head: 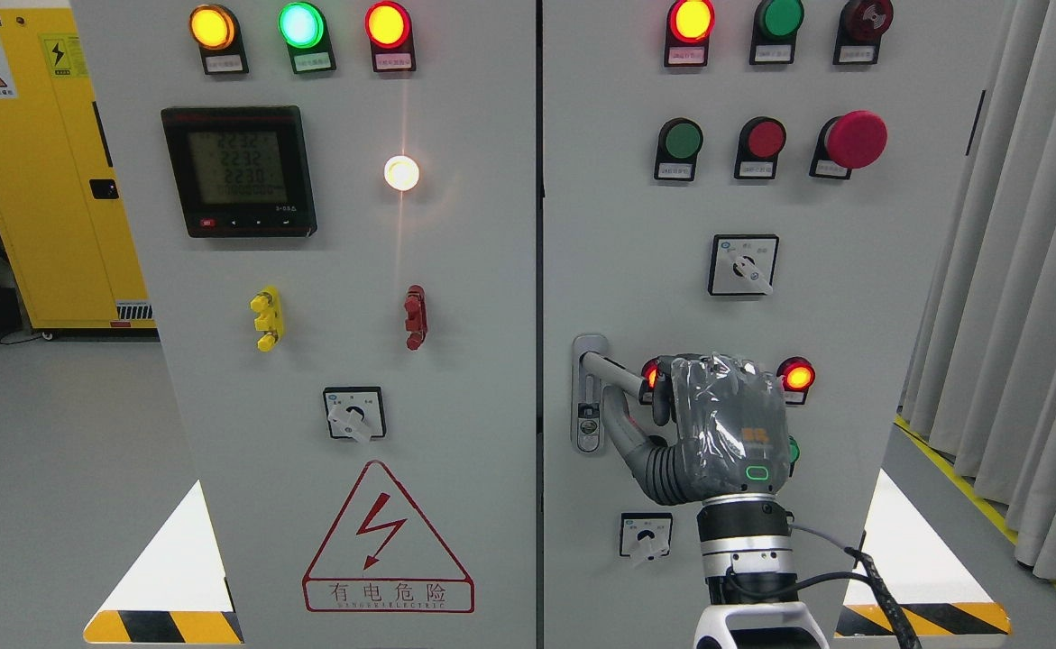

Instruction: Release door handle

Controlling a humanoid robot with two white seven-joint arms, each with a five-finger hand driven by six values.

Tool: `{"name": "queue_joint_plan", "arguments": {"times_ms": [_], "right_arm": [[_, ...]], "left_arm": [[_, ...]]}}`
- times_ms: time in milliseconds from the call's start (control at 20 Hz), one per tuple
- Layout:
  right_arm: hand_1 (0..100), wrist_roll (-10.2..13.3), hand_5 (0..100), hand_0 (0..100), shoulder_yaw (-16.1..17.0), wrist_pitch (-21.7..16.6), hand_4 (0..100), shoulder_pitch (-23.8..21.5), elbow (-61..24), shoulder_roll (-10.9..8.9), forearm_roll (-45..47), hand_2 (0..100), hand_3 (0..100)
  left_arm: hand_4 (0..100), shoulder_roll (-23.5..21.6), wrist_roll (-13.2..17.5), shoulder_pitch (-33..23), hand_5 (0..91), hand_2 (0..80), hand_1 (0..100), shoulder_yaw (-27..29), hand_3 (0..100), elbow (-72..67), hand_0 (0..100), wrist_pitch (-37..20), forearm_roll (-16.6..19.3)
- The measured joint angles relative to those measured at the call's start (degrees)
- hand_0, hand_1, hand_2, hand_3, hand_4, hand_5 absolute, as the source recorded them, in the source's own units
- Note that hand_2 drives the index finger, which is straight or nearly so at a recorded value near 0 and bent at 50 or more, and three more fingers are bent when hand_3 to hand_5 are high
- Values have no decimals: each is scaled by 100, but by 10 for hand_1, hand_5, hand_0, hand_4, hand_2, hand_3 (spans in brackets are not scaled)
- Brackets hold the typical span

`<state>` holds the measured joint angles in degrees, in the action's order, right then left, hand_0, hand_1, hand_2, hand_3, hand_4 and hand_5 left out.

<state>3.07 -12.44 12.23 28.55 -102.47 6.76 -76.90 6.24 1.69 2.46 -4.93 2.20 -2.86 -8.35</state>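
The grey door handle (601, 365) sits on the left edge of the right cabinet door (852, 288), its lever pointing right from a metal plate with a lock (589, 431). My right hand (658, 401), in a grey glove, comes up from the bottom edge and faces the door. Its fingers (663, 397) curl over the lever's outer end, and its thumb (622, 431) stretches up-left beneath the lever. The end of the lever is hidden behind the fingers. My left arm does not show.
Between them, the cabinet doors carry lamps, push buttons, a red mushroom button (855, 139), rotary switches (743, 265) and a meter (239, 171). A yellow cabinet (41, 162) stands at the far left, and grey curtains (1023, 270) hang at the right. Striped floor markings flank the cabinet.
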Motion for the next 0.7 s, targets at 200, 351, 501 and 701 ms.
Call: {"name": "queue_joint_plan", "arguments": {"times_ms": [200,351,501,701], "right_arm": [[500,0,999,470,9,0,996,0,-5,-2,0,919,1000],[499,-1,1000,481,14,-4,997,-1,-8,-6,0,919,1000],[499,-5,1000,484,17,-7,997,-3,-11,-9,0,919,1000],[499,-5,1000,490,19,-8,997,-11,-14,-11,0,919,1000]], "left_arm": [[0,0,0,0,0,0,556,0,0,0,120,0,0],[0,0,0,0,0,0,556,0,0,0,120,0,0],[0,0,0,0,0,0,556,0,0,0,120,0,0],[0,0,0,0,0,0,556,0,0,0,120,0,0]]}}
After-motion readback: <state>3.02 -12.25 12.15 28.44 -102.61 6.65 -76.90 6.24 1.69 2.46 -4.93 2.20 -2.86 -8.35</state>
